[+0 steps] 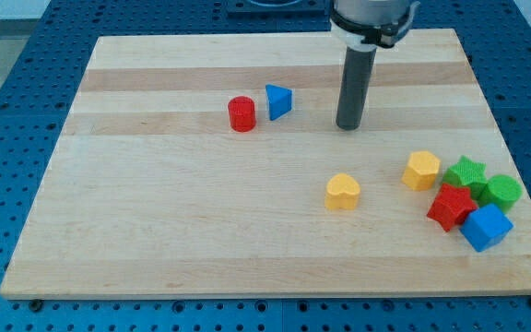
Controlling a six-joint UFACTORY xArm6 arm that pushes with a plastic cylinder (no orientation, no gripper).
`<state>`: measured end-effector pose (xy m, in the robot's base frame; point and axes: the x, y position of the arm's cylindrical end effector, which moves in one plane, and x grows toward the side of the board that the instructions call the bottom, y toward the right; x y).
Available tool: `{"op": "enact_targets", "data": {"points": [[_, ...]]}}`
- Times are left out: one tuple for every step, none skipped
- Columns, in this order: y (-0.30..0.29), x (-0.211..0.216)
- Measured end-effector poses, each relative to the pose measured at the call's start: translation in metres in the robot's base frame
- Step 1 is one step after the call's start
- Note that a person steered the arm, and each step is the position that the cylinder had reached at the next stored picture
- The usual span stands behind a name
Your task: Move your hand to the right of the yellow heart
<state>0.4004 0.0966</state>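
Yellow heart [343, 192] sat on the wooden board [155, 231], lower middle, a bit toward the view's right. My tip [349, 126] was down on the board well above it toward the view's top, nearly straight over the heart's column, maybe slightly right of it. No jaws on this rig: just a plain dark rod, nothing to open or close, and it held nothing and touched no block. Red cylinder [241, 114] and blue triangular block [279, 101] sat just beside each other off to the view's left of the tip, apart from it. Cluster at the view's right: yellow hexagonal block [421, 171], green star [466, 173], a second green block [502, 191] whose shape I couldn't make out for sure, red star [450, 207], blue cube [486, 227], packed close or touching. Progress judgement: not done. Tip was above the heart, not to its right. What was left, as I read it: come toward the view's bottom and right, and stop in the bare strip between the heart and the yellow hexagonal block. That gap looked wide enough for the rod. Risk: clipping the heart on the way down, or nudging the hexagonal block if overshooting right.
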Motion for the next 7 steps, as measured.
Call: {"op": "enact_targets", "data": {"points": [[0.000,0.022],[0.000,0.046],[0.001,0.068],[0.003,0.086],[0.009,0.100],[0.021,0.115],[0.038,0.135]]}}
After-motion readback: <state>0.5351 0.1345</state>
